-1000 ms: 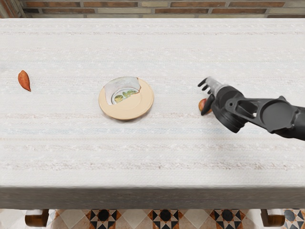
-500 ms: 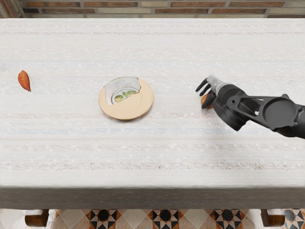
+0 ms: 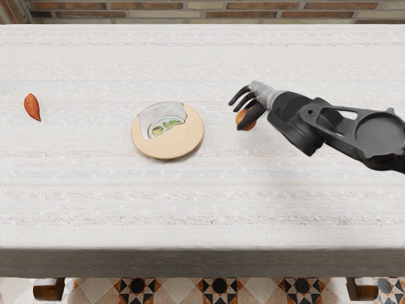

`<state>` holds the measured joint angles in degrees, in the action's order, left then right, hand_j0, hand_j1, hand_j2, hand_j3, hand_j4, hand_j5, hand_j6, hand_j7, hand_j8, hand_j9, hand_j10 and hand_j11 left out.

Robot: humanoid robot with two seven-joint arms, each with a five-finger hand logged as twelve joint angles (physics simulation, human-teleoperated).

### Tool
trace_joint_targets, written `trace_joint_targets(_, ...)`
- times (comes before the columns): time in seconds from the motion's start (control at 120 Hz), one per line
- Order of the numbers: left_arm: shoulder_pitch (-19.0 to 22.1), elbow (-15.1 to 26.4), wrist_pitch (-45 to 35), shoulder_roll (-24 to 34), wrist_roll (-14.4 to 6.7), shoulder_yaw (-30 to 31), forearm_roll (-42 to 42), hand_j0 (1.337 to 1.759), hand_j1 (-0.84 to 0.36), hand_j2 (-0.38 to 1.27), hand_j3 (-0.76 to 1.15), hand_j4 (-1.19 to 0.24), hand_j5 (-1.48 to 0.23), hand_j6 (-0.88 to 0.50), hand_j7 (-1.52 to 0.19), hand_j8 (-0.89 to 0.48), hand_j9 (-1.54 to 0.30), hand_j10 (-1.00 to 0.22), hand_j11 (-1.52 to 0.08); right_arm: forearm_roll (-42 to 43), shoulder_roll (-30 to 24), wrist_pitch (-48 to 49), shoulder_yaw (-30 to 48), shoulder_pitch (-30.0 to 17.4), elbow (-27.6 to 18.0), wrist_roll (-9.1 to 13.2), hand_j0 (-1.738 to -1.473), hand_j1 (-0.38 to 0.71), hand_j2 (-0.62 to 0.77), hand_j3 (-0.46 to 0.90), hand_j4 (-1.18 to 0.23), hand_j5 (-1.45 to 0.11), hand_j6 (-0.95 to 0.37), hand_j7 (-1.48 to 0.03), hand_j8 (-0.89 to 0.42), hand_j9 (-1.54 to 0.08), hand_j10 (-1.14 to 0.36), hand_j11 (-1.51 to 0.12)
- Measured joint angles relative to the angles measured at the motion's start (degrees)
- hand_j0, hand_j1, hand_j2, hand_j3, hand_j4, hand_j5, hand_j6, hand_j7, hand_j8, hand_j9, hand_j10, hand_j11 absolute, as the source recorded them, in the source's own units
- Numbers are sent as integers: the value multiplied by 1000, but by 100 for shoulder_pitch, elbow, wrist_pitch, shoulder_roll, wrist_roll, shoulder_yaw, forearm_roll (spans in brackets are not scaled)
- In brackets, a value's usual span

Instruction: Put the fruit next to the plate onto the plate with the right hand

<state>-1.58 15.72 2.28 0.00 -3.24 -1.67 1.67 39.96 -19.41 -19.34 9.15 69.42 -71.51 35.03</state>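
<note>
— Pale cloth is covering the table (image 3: 253,196), and a brick wall (image 3: 190,11) is running along behind it. Where is the fruit sitting?

— The small orange fruit (image 3: 243,119) is sitting in the right hand (image 3: 254,103). A couple of dark fingers are pinching it while the others are fanning out above. It is hanging to the right of the plate (image 3: 191,140), near it but clearly apart.

— What is worrying you?

— The grip is looking shallow to me. Only fingertips seem to be touching the fruit, so it could be slipping free short of the rim and rolling away across the cloth.

— And the plate itself?

— Food (image 3: 163,123) is occupying its upper left part, so a careless drop could be landing on that or bouncing off. Another orange piece (image 3: 31,106) is lying far to the left, well apart, and I am judging it irrelevant.
</note>
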Motion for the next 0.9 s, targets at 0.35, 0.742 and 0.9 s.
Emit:
trace_joint_targets(0.35,0,0,0,0,0,1,0,1658,349,0,0,0,0,0,0,0,0,0,0,39,1430,189,197,488,680,-2,-1658,286,219,0,-594,-815,-606,-793,-417,-795,-458,-786)
trace_joint_targets(0.742,0,0,0,0,1,0,0,1658,349,0,0,0,0,0,0,0,0,0,0,88,1928,289,155,522,1399,-3,-1658,5,82,0,-334,-456,-340,-444,-267,-447,-278,-442)
trace_joint_targets(0.9,0,0,0,0,1,0,0,1658,349,0,0,0,0,0,0,0,0,0,0,61,1737,752,501,521,1093,-3,-1658,-166,35,0,-171,-232,-175,-227,-141,-228,-145,-226)
